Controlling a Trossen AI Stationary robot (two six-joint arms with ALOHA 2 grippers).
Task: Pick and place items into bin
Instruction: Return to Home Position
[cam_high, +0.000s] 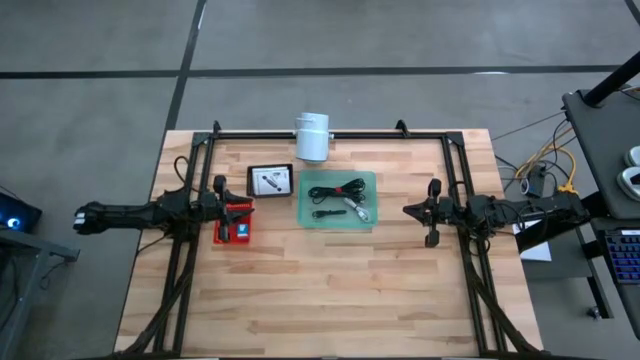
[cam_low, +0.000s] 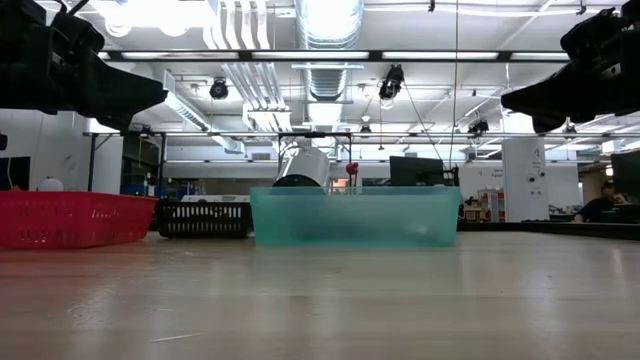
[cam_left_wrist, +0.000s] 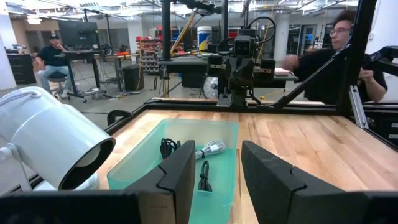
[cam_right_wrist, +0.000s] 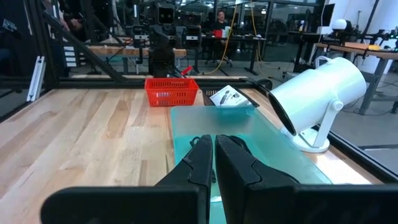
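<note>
Your black cables lie inside the green bin, coiled toward the side nearest the white lamp. A white cable lies just beside them, and a short black plug lead sits closer to the left arm's end. The left wrist view shows you the same three pieces on the bin's floor.

The bin sits mid-surface, between the two arms, and the lamp stands at the far edge behind it. Just beside the bin, toward the left arm, a black tray holds a white printed card. A red basket sits next to that tray, partly under the left gripper. You can see a small blue-and-white thing in the basket.

Your left gripper hangs above the basket, and its fingers are partly open with nothing between them. Your right gripper hangs off the bin's opposite end, clear of it, with its fingers pressed together and empty.
</note>
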